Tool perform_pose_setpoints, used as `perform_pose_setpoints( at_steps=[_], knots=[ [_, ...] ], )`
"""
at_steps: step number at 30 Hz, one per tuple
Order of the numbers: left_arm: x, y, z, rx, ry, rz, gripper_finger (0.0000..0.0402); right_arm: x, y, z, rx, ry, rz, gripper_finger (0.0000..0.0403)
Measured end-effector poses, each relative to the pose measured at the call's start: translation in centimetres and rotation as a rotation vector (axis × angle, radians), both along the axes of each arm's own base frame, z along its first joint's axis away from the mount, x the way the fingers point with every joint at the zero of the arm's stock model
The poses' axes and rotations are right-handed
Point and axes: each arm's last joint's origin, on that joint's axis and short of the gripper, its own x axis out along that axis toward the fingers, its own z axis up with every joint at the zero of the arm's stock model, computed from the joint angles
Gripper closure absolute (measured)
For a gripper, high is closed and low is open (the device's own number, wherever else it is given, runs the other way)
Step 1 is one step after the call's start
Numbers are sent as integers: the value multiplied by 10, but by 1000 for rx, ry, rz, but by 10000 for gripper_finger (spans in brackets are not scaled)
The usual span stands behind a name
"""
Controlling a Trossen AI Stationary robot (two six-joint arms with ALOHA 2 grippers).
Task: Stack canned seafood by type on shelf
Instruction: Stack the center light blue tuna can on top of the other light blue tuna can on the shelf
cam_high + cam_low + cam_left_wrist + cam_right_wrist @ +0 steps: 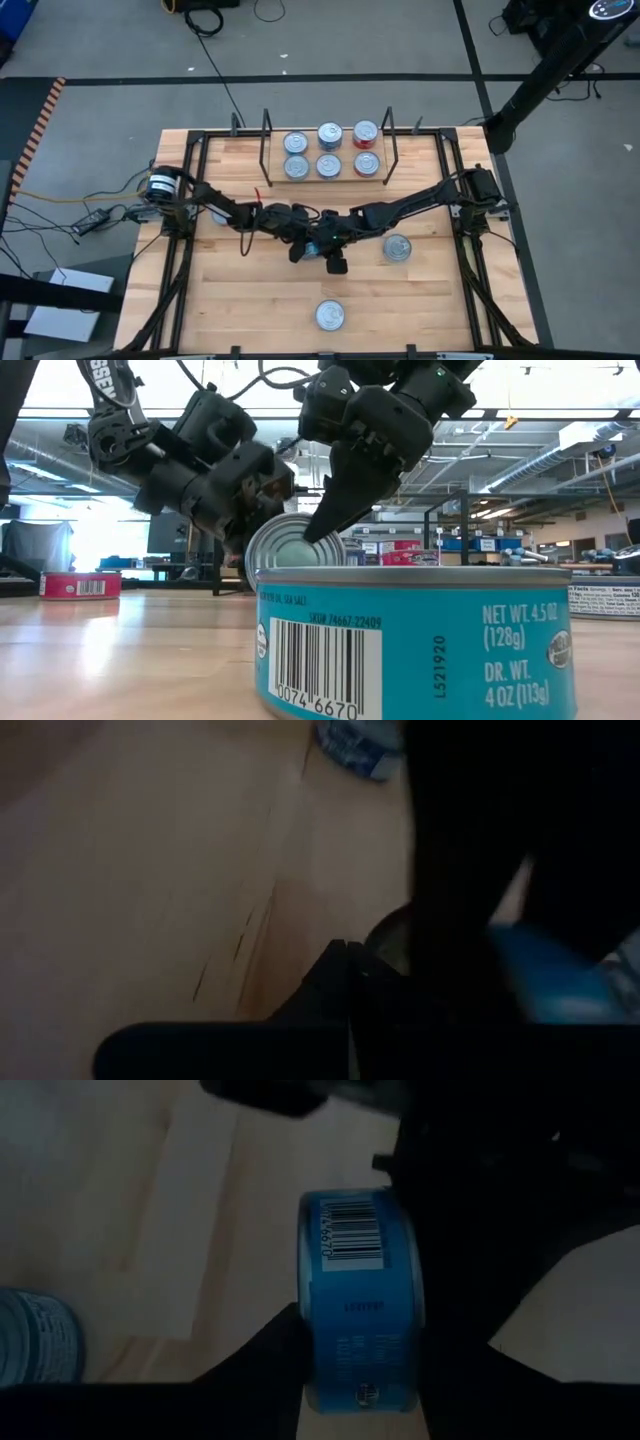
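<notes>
We see both arms stretched toward the middle of the table [250, 310], where they meet. The left gripper [297, 246] and the right gripper [325, 250] are close together, almost touching.

In the low view, a blue tin [293, 543] stands on its edge between them, its silver lid turned to the camera. Much of it is hidden behind the near blue tin [415, 640], which fills the front of that view. From above, the held tin is partly covered by the two grippers and we can make out only some of it.

In the right wrist view the blue tin sits between the two dark fingers [265, 1365] of the right gripper, which are half open and press on its flat faces. The left gripper's fingers are fully closed; the pictures do not show clearly what they touch.

The shelf [330, 180] stands at the far side of the table with six tins on it, four blue and two red. Another tin [397, 247] lies near the right arm, and one [330, 315] near the front edge. A red tin [80, 585] stands far off in the low view.
</notes>
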Motion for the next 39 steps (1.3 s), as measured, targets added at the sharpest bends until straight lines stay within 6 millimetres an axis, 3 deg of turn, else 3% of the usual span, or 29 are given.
perform_pose_setpoints(
  at_steps=[6, 16, 21, 27, 34, 39],
  knots=[
    [-7, 2, 27, 22, -51, 50, 402, -4, -1, 9, -3, -8, 1, 253],
    [-57, 6, 58, -4, -184, 163, 401, -24, -12, 56, -107, -75, -77, 253],
    [-76, 7, 61, -21, -211, 169, 401, -31, -27, 72, -189, -99, -143, 253],
    [-91, 8, 54, -38, -214, 172, 402, -20, -63, 105, -414, -89, -205, 253],
    [-92, 8, 55, -50, -240, 180, 401, -14, -126, 131, -601, -120, -236, 253],
    [-92, 9, 55, -49, -249, 197, 401, -9, -157, 124, -743, -100, -163, 253]
  ],
)
